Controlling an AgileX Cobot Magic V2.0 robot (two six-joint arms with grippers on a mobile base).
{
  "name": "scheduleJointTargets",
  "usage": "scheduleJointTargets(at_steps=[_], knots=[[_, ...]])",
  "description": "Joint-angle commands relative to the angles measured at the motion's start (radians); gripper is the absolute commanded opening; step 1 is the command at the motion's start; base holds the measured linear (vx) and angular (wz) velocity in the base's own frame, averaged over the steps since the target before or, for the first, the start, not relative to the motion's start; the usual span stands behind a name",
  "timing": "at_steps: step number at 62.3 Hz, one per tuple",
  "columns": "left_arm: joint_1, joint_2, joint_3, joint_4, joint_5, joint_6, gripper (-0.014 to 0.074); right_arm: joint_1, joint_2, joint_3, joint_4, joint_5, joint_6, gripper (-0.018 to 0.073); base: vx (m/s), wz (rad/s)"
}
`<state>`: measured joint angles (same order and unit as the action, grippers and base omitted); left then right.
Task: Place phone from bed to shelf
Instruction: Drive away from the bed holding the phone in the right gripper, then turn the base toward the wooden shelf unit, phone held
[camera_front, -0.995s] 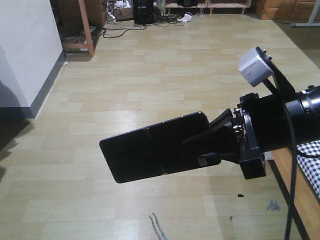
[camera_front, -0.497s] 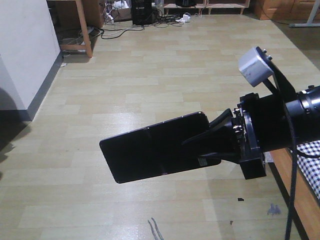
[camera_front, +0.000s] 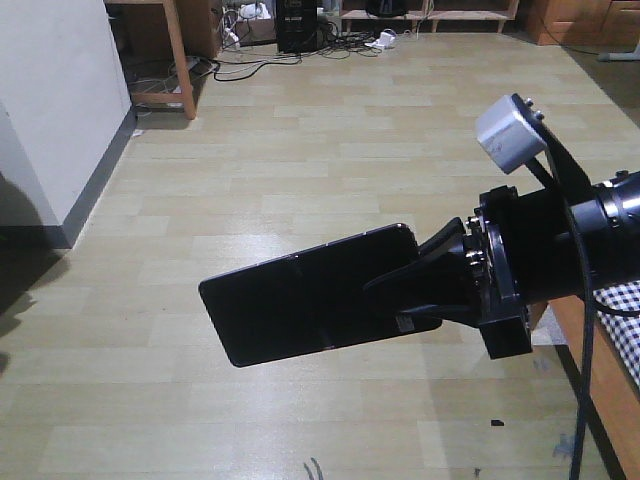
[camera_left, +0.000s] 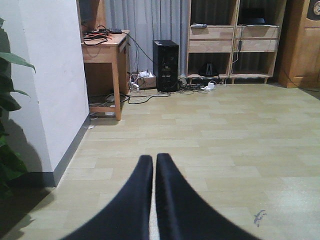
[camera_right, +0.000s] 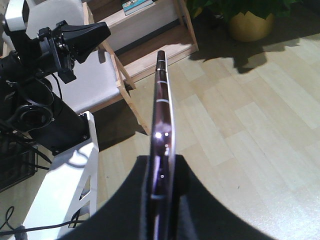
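Our right claw (camera_front: 400, 295) grips the phone (camera_front: 290, 300) by one end at mid-frame over the floor (camera_front: 300, 150); our left claw (camera_left: 153, 160) sits closed.

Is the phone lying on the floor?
No, the phone is held up in the air by the right gripper, above the floor.

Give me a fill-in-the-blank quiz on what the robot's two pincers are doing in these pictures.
The right pincer is shut on the ____.
The left pincer is shut and holds ____.
The right pincer's load hangs above the ____, clear of the bed.
Missing words: phone; nothing; floor.
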<state>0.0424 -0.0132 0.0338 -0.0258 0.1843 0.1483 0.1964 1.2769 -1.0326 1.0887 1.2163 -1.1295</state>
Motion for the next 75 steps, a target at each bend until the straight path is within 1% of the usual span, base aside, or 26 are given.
scheduleJointTargets(at_steps=[1, 75], knots=[[-0.004, -0.013, -0.021, -0.009, -0.072, -0.006, 0.0001, -0.001, -0.028, -0.028, 0.086, 0.071, 0.001, -0.0003, 0.13, 0.02], [-0.004, -0.013, -0.021, -0.009, -0.072, -0.006, 0.0001, -0.001, -0.028, -0.028, 0.086, 0.071, 0.001, -0.0003, 0.19, -0.05]])
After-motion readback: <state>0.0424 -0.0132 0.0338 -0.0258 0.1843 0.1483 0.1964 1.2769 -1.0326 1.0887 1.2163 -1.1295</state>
